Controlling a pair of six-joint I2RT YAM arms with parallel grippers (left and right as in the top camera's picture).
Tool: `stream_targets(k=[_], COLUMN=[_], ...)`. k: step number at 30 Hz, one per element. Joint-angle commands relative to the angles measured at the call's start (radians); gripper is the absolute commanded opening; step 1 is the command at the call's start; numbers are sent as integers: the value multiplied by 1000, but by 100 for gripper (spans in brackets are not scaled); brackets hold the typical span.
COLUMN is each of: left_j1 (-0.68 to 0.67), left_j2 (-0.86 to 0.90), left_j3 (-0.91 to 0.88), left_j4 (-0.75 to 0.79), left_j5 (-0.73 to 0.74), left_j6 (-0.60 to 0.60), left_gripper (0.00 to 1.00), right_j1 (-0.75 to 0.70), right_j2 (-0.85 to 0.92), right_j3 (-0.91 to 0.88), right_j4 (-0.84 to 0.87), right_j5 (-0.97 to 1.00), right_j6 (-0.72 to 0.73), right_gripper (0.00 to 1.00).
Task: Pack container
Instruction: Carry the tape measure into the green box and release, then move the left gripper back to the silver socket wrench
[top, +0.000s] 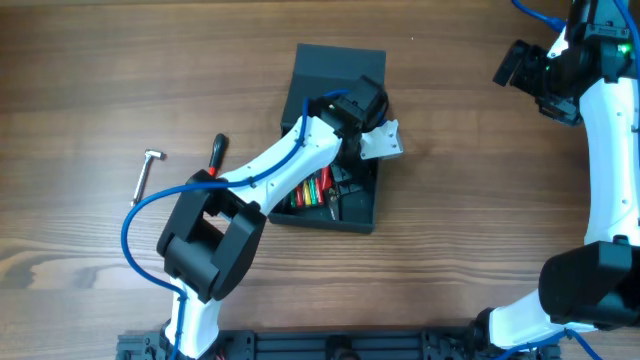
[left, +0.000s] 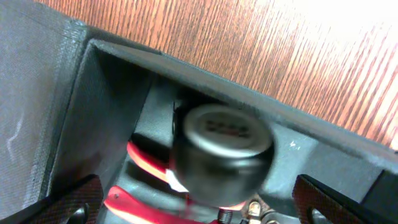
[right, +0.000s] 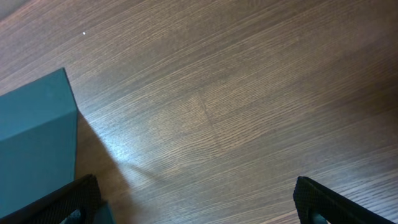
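The dark container (top: 352, 222) stands open at the table's middle, its flap lid (top: 338, 66) folded back on the far side. My left gripper (top: 350, 160) reaches down into it. In the left wrist view its fingers (left: 202, 202) are wide apart and open. Between them sits the blurred round black end of a tool handle (left: 221, 155), over red-handled pliers (left: 146, 163) on the box floor, with the container's wall (left: 112, 93) beside it. My right gripper (top: 520, 65) is open and empty above bare wood at the far right (right: 196, 199). A teal corner of the container (right: 37, 140) shows at the left.
Red and green-handled tools (top: 310, 190) lie inside the container's near left part. A black and red screwdriver (top: 216, 153) and a metal L-shaped hex key (top: 146, 172) lie on the wood table left of the box. A blue cable loops along the left arm.
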Motion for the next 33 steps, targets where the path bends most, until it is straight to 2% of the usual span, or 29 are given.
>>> stream_targets(k=[1, 7, 10, 12, 14, 16, 20, 25, 28, 33], left_j1=[-2, 38, 117, 206, 314, 420, 602, 711, 743, 811], left_j2=[-35, -214, -327, -371, -375, -352, -264, -119, -41, 6], left_j3=[5, 6, 6, 6, 5, -8, -26, -26, -26, -26], left_j4=[5, -13, -95, -161, -210, -222, -222, -226, -246, -251], left_j5=[11, -50, -53, -52, -52, -48, -47, -42, -129, -150], left_j6=[-90, -285, -319, -320, -370, -458, -643, -657, -694, -647], left_gripper=[100, 100, 100, 100, 100, 100, 92, 85, 85, 89], right_j1=[-2, -2, -2, -2, -2, -2, -2, -2, -2, -2], right_j2=[8, 8, 8, 8, 8, 8, 8, 8, 8, 8], right_j3=[-9, -9, -9, -9, -9, -9, -9, -9, -9, -9], right_j4=[5, 10, 11, 11, 11, 11, 11, 16, 14, 15], right_j5=[-9, -9, -9, -9, -9, -9, -9, -9, -9, -9], right_j6=[-12, -12, -12, -12, -11, -11, -11, -10, -10, -12], right_gripper=[100, 100, 100, 100, 100, 100, 100, 100, 100, 100])
